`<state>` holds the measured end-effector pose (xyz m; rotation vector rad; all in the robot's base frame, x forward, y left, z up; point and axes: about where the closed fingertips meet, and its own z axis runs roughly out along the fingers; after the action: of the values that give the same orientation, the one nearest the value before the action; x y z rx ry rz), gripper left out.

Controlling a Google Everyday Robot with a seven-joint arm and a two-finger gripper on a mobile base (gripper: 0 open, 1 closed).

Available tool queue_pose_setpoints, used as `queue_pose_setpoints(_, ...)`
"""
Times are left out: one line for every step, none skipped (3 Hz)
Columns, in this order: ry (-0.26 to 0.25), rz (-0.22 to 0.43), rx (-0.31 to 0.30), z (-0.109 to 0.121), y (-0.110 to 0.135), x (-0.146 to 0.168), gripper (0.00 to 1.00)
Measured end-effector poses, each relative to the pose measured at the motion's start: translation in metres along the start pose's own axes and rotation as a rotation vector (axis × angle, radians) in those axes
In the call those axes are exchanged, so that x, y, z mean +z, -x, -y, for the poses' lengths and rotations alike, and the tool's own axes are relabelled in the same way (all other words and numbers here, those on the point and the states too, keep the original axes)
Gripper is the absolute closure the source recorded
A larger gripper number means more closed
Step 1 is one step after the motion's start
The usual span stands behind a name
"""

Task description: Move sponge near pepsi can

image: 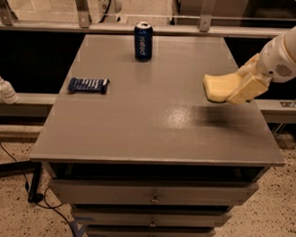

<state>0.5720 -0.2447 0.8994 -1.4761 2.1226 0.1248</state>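
Over the right side of the table (152, 130), from where I stand, the gripper (233, 88) hangs in the air, and its two pale fingers are closed tight on the far end of the sponge (215, 88), so the yellow pad sticks out to the left, free and almost level. It does not touch the top: a dark soft shadow (218, 118) lies on the grey surface under it, apart from it. I think it is held this high so that it can travel across without rubbing on the table. The pepsi can (143, 40) stands upright near the far edge, a little left of the middle, well apart from the sponge, so in my judgement the carrying is only begun and the way to go is toward the back and to the left. The path between them looks free, because the blue snack bar (88, 85) lies flat near the left edge, away from that line. A small bottle (4, 88) stands on the low ledge to the left, outside the table. Counted: one sponge, one can, one snack bar, one bottle, one gripper on one arm
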Motion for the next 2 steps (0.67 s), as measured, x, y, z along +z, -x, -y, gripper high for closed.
queue_pose_setpoints(-0.083, 0.032, 0.045, 0.047, 0.011, 0.018, 1.00)
queue_pose_setpoints(-0.161, 0.061, 0.084, 0.109, 0.030, 0.038, 1.00)
